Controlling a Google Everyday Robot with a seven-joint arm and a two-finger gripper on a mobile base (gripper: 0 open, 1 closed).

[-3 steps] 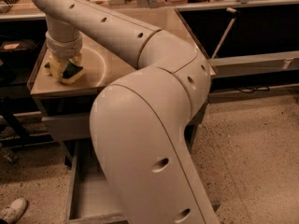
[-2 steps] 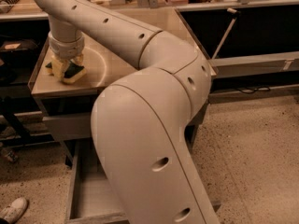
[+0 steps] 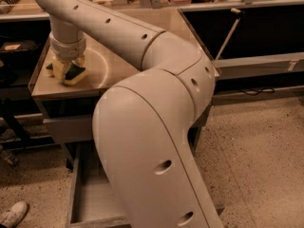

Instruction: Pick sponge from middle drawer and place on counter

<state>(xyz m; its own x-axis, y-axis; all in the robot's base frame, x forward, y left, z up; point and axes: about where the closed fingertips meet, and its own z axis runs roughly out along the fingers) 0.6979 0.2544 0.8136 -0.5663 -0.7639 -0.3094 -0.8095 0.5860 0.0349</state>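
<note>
Releasing the sponge (image 3: 73, 73) with pale fingers (image 3: 58, 69): pincer (image 3: 68, 68), pointed straight down over the near-left corner of the glossy tan tabletop (image 3: 123, 68), close to its left edge. Opening around the sponge, with the dark green scrub face turned up and tilted, the yellow body beneath, and the lower edge at or just above the tabletop; contact with the surface not resolvable. Directly above the pincer, the ribbed cylindrical wrist (image 3: 68, 42) of the pale arm (image 3: 156, 127), running up to the top left, then sweeping right and down as a thick jointed body filling the centre foreground. Just right of the sponge, a faint curved arc mark (image 3: 105, 66) on the tabletop. Under the tabletop's front edge, a closed gray drawer front (image 3: 71, 128). Lower still, the middle drawer (image 3: 88, 201) pulled open, with its smooth gray floor showing left of the arm and the rest hidden behind it. At lower left, a white shoe (image 3: 12, 213) on the speckled floor (image 3: 256, 151).
</note>
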